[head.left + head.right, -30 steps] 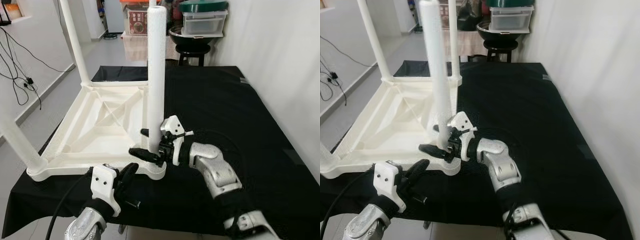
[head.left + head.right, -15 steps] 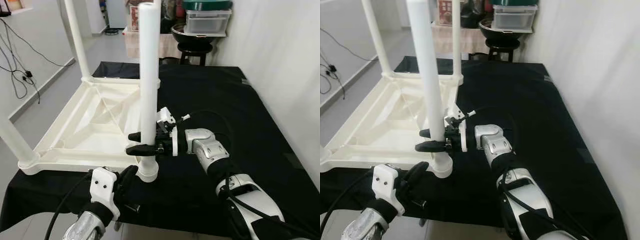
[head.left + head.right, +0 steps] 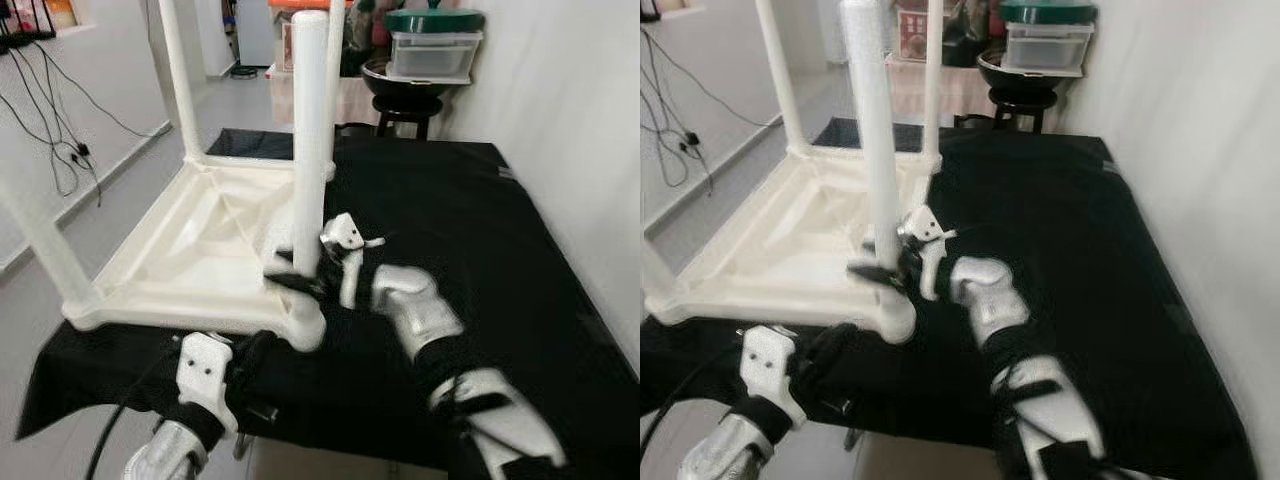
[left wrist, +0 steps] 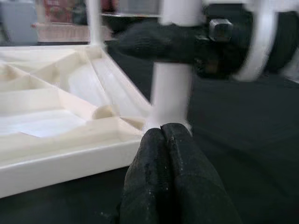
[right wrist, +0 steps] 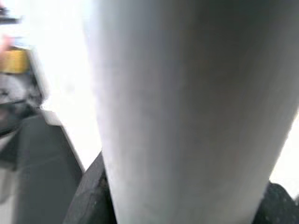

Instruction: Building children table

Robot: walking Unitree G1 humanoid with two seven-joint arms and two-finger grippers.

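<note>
We see a white plastic children's table (image 3: pixel 190 250) lying upside down on a larger table draped in black cloth (image 3: pixel 470 230), its ribbed underside facing up. Round white legs stand upright from its corners, and the nearest one, a tall white plastic tube leg (image 3: pixel 308 150), rises from the corner socket closest to us, at the front edge of the cloth.

Our right gripper (image 3: pixel 292 272) reaches in from the right and has its two black fingers closed around the lower part of that leg, just above the socket. In the right wrist view the leg (image 5: pixel 187 112) sits tight against the camera, with a black finger (image 5: pixel 88 200) at each side of it.

Our left gripper (image 4: pixel 161 135) hangs low at the front edge of the cloth, just below the near corner of the upturned table. In its wrist view its two fingers are pressed together with nothing between them, their tips near the base of the leg.

Beyond the far end of the cloth stands a dark stool carrying a black bowl and a clear plastic box with a green lid (image 3: pixel 432 45).
</note>
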